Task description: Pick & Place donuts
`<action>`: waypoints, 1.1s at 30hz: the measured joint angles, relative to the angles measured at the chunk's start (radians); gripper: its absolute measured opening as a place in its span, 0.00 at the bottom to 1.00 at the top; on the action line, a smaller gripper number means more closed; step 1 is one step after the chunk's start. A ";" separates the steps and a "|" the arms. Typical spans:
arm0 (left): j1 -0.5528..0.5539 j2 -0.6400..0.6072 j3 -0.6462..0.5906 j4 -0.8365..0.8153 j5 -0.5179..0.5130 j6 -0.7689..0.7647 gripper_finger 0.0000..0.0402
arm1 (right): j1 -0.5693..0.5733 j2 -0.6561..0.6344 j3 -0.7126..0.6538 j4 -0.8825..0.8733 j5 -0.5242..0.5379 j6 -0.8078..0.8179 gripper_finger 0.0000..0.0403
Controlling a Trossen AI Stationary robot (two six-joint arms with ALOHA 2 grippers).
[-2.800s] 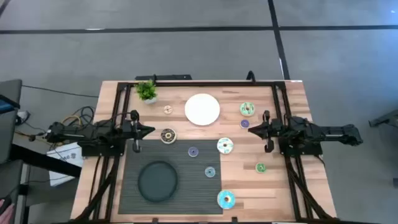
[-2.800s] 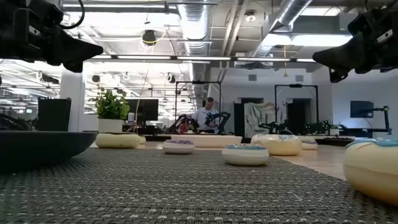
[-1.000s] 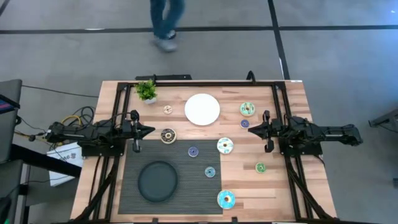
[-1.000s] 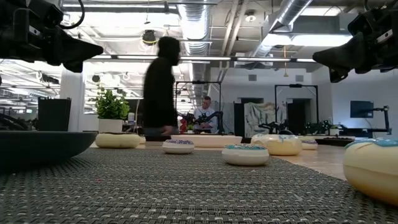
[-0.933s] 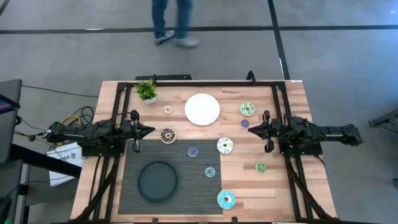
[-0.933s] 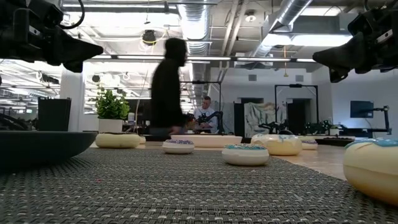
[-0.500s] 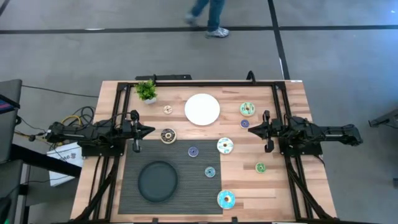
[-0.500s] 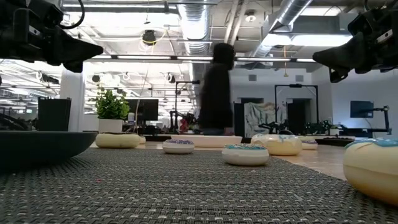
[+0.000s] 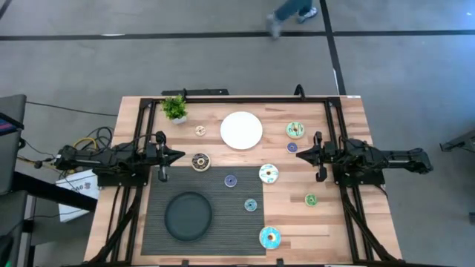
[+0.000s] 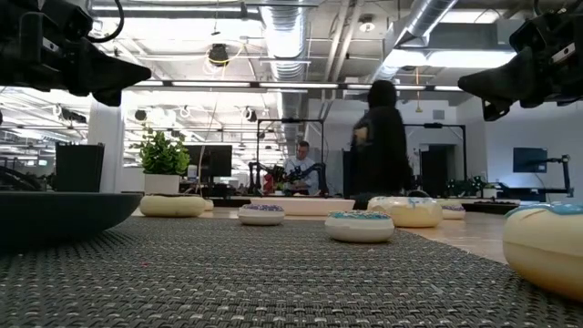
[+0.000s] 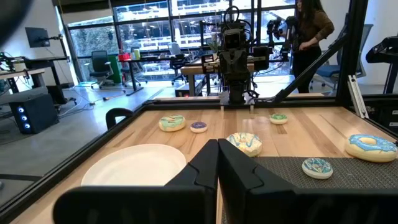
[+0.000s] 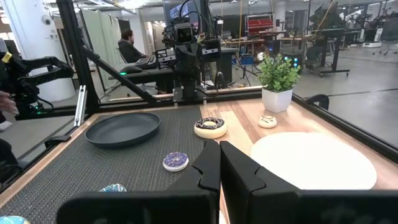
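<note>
Nine donuts lie flat and apart on the table. The chocolate-brown one [image 9: 200, 161] and the small tan one [image 9: 200, 130] are nearest my left gripper [image 9: 179, 155]. The large green [image 9: 295, 130], small purple [image 9: 292, 147] and large white [image 9: 269, 173] donuts lie near my right gripper [image 9: 301, 155]. A second purple [image 9: 231, 180] and a teal one [image 9: 251, 205] rest on the mat, a small green one [image 9: 311, 199] and the blue one [image 9: 269, 237] toward the near edge. Both grippers are shut, empty, raised above the table and pointing at each other [image 11: 217, 155] [image 12: 219, 158].
A white plate [image 9: 241, 130] sits at the far middle and a black dish [image 9: 188, 216] on the dark ribbed mat [image 9: 159, 237]. A potted plant [image 9: 175, 108] stands at the far left corner. A black frame [image 9: 237, 99] borders the table. A person [image 10: 380, 141] walks beyond the far edge.
A person has walked along the floor beyond the table's far edge, from left to right. Nothing on the table has moved.
</note>
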 joint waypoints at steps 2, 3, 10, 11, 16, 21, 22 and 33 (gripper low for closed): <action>0.000 0.000 0.000 0.000 0.000 0.000 0.00 | 0.000 0.000 0.000 0.000 0.000 0.000 0.00; 0.000 0.000 0.000 0.000 0.000 0.000 0.00 | 0.000 0.000 0.000 0.000 0.000 0.000 0.00; 0.000 0.000 0.000 0.000 0.000 0.002 0.00 | 0.000 0.000 0.000 0.000 0.000 0.000 0.00; 0.000 0.000 0.000 0.000 0.000 0.000 0.00 | 0.000 0.000 0.000 0.000 0.000 0.000 0.00; 0.000 0.000 0.000 0.000 0.000 -0.038 0.00 | 0.000 0.000 0.000 0.000 0.000 0.000 0.00; 0.000 0.000 0.000 0.000 0.003 -0.047 0.00 | 0.000 0.000 0.000 0.000 0.000 0.000 0.00; 0.000 0.000 0.000 0.000 0.015 -0.052 0.00 | 0.000 0.000 0.000 0.000 0.000 0.000 0.00; 0.000 0.000 0.004 0.009 0.087 -0.012 0.00 | 0.000 0.000 0.000 0.000 0.000 0.000 0.00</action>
